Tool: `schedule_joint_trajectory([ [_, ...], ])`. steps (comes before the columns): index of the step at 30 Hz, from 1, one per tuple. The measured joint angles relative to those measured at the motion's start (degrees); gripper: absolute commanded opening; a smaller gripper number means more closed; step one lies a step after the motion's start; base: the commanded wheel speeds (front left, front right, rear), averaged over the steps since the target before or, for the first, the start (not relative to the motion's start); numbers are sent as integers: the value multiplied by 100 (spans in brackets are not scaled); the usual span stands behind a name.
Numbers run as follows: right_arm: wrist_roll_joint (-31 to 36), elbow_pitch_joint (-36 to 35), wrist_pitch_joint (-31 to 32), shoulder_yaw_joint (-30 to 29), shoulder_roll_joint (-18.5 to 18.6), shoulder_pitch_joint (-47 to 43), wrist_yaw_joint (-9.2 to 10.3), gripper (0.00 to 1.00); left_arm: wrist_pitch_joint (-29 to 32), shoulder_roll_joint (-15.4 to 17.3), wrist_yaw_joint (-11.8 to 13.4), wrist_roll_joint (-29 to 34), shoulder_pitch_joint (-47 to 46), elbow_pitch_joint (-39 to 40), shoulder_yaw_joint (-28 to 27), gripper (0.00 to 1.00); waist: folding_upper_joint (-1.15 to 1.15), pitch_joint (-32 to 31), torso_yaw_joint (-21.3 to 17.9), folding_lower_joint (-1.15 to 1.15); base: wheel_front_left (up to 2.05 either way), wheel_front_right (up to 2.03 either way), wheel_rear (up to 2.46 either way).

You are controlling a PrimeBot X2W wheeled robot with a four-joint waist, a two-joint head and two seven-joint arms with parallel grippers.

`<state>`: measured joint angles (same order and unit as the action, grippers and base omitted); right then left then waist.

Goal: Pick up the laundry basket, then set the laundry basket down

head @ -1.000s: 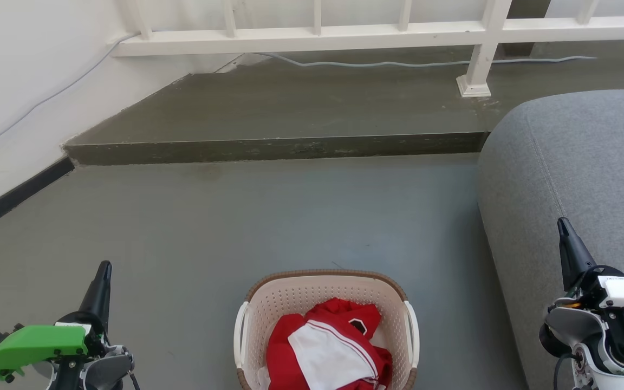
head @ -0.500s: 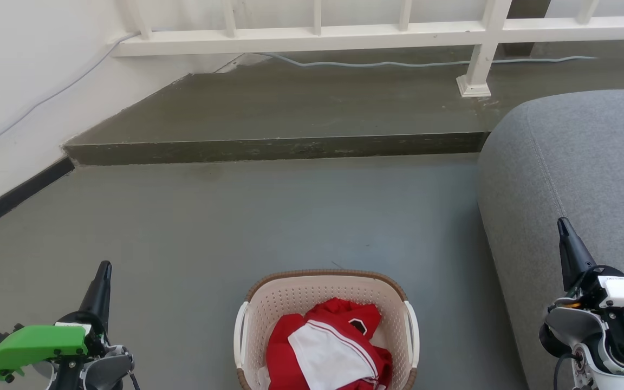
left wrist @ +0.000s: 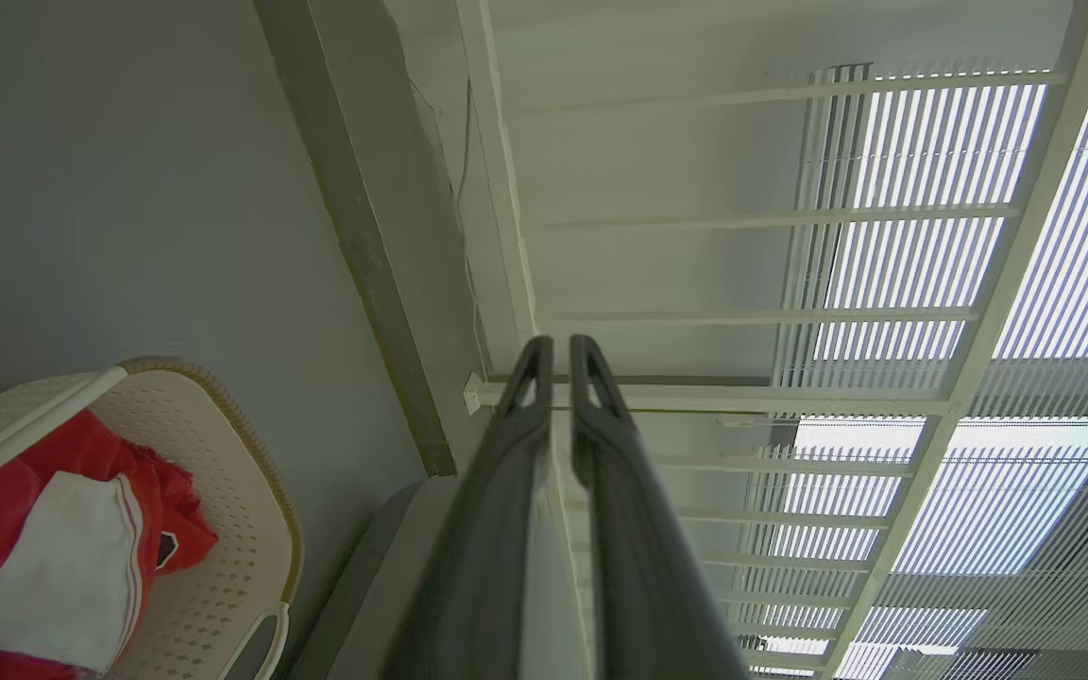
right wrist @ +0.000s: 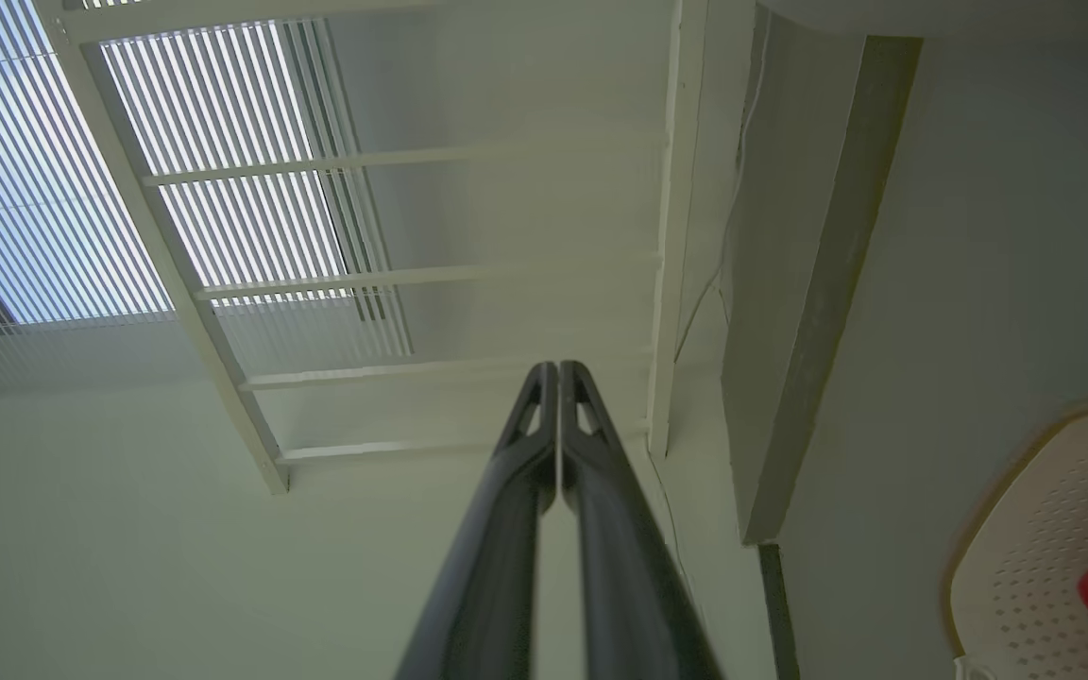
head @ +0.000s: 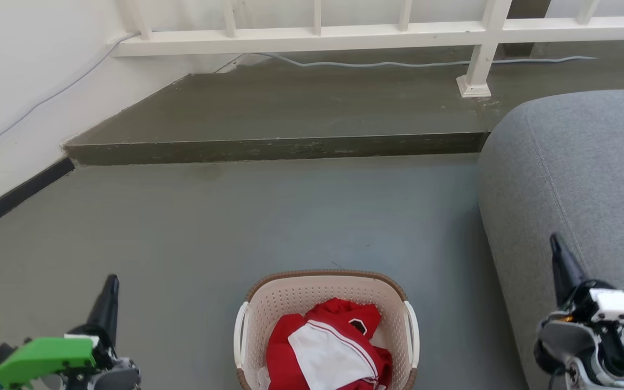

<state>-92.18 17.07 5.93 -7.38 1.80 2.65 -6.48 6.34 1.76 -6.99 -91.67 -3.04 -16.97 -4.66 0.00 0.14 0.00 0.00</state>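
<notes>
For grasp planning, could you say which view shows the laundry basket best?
The head view: the laundry basket shows its rim and both handles, near end cropped. Left wrist view shows part; right wrist view, one corner.

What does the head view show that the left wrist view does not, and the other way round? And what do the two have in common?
Compared with the left wrist view, the head view adds the right gripper and the black skirting along the wall. The left wrist view adds the slatted window blinds beyond the railing. Both show the laundry basket, the red and white garment inside it, the step, the white railing and the left gripper.
</notes>
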Motion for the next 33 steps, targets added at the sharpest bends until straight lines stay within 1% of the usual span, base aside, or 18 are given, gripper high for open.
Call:
schedule_joint_trajectory([
  [3,0,136,-1,19,-71,-165,1,100,-2,-85,3,0,147,-130,26,100,0,1,0,0,0,0,0],
  [14,0,97,-131,112,-75,-178,1,100,-174,-82,2,32,163,-38,104,100,0,12,2,0,0,0,0],
  [26,5,-23,-333,335,-68,-145,0,100,-432,-75,2,359,157,137,312,100,0,26,4,0,0,0,0],
  [33,481,-185,-504,594,91,-32,0,100,-595,-3,2,705,152,256,493,100,0,36,-1,0,0,0,0],
])
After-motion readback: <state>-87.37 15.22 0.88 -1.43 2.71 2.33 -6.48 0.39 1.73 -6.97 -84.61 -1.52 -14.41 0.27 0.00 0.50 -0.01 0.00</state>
